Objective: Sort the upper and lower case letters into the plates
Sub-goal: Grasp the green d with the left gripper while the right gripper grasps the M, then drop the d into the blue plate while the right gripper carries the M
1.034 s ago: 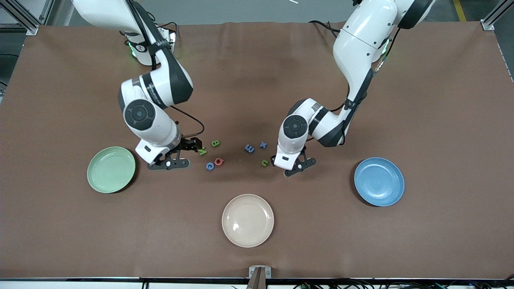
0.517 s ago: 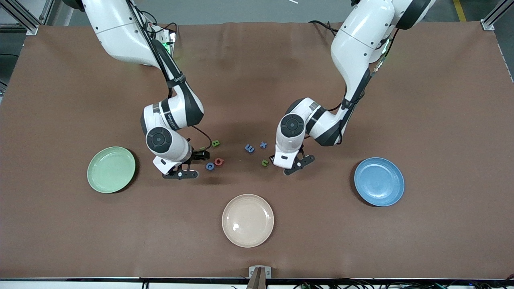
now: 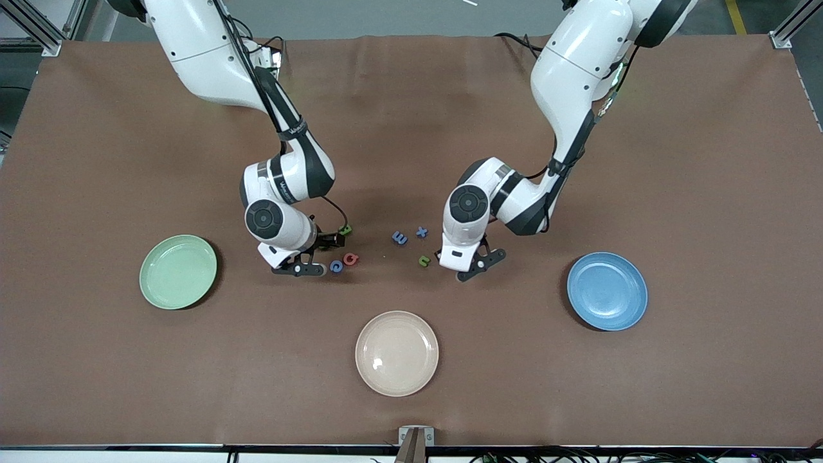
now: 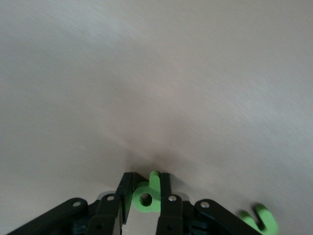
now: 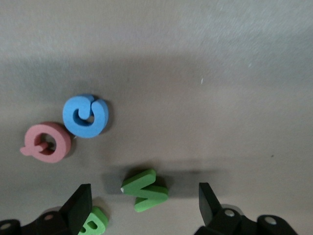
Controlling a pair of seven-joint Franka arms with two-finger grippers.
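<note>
My right gripper (image 3: 319, 254) is open and low over the table, its jaws on either side of a green N-shaped letter (image 5: 145, 190), which the hand hides in the front view. Beside it lie a green B (image 3: 346, 229), a blue C (image 3: 335, 265) and a red Q (image 3: 350, 259). My left gripper (image 3: 460, 262) is shut on a small green lowercase letter (image 4: 146, 197), low over the table beside a green n-shaped letter (image 3: 424, 260). A blue E-shaped letter (image 3: 399, 238) and a blue x (image 3: 421, 232) lie between the arms. The mint plate (image 3: 178, 271) and the blue plate (image 3: 607, 290) hold nothing.
A cream-beige plate (image 3: 397, 353) sits nearer the front camera, midway between the other two plates. The brown table cover (image 3: 578, 386) runs out to every edge, and the arms' bases stand along its top edge.
My right arm has swung from beside the mint plate toward the letters, and its open jaws now straddle the green N. My left gripper has hardly moved and now holds its green letter.
</note>
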